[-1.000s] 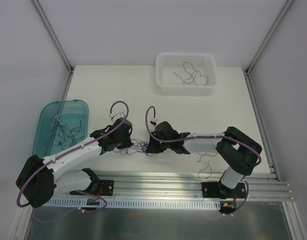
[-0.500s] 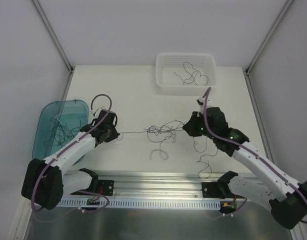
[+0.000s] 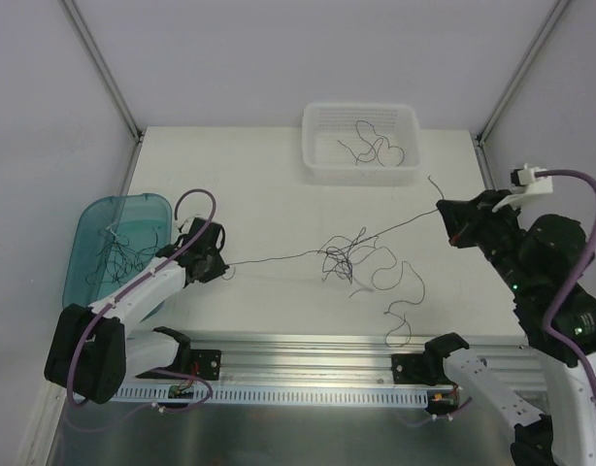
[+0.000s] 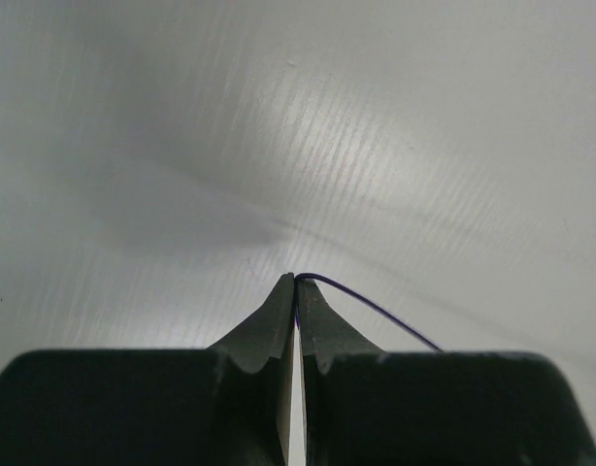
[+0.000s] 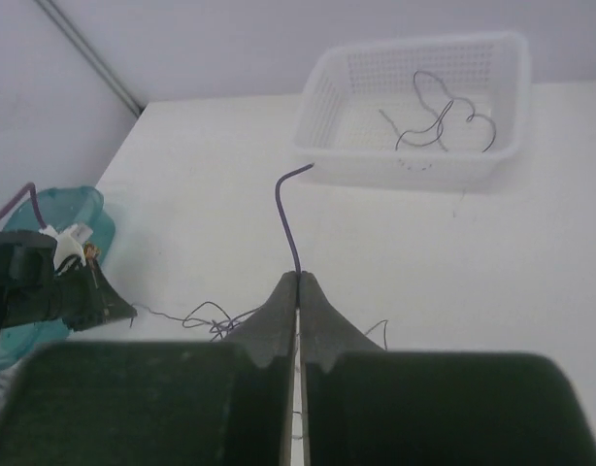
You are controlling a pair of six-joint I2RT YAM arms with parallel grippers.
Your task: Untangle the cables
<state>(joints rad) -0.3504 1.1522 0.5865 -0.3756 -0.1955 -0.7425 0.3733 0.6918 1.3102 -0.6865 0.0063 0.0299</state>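
A small knotted clump of thin dark purple cables hangs mid-table between my two grippers, strung on taut strands. My left gripper is low at the left, shut on a purple wire that runs right to the clump. My right gripper is raised at the right, shut on a purple wire whose free end sticks up past the tips. The clump also shows in the right wrist view. Loose curly strands lie on the table to the clump's right.
A white mesh basket at the back holds a few separated wires. A teal tray at the left edge holds more tangled wires. An aluminium rail runs along the near edge.
The arms have pulled apart: my right gripper has swung far right and up, my left stayed at the left. The clump has stretched out, lifted and shifted right.
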